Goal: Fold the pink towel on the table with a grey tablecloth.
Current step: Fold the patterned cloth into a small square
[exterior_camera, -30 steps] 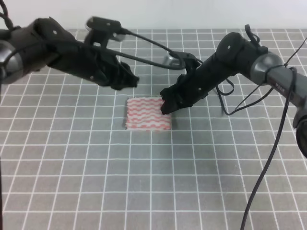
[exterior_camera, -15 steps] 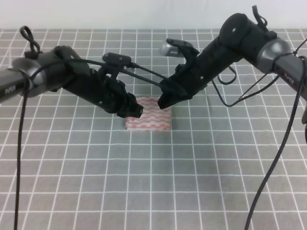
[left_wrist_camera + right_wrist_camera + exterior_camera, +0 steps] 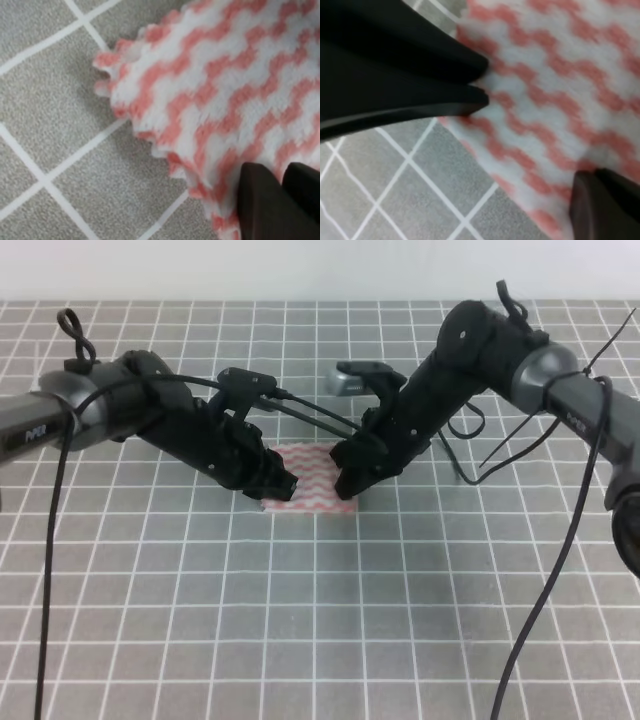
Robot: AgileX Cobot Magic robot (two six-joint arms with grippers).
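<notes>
The pink towel [image 3: 318,486] lies flat on the table with a grey tablecloth [image 3: 300,620], partly covered by both grippers. My left gripper [image 3: 285,485] is down at its near left corner. In the left wrist view its dark fingers [image 3: 260,200] sit almost touching on the towel [image 3: 235,80] at its zigzag edge. My right gripper [image 3: 348,483] is down at the near right corner. In the right wrist view its fingers [image 3: 610,205] are apart, one at the towel's edge and one on the towel [image 3: 560,90]; the left gripper [image 3: 482,87] pinches the opposite side.
Black cables loop off both arms, and one [image 3: 545,590] hangs over the right side of the table. White grid lines cover the cloth [image 3: 60,100]. The table's far edge [image 3: 320,304] meets a pale wall.
Both arms came down and inward from above the towel. The left gripper moved from behind the towel to its left corner, and the right dropped onto the right corner. The towel stays flat.
</notes>
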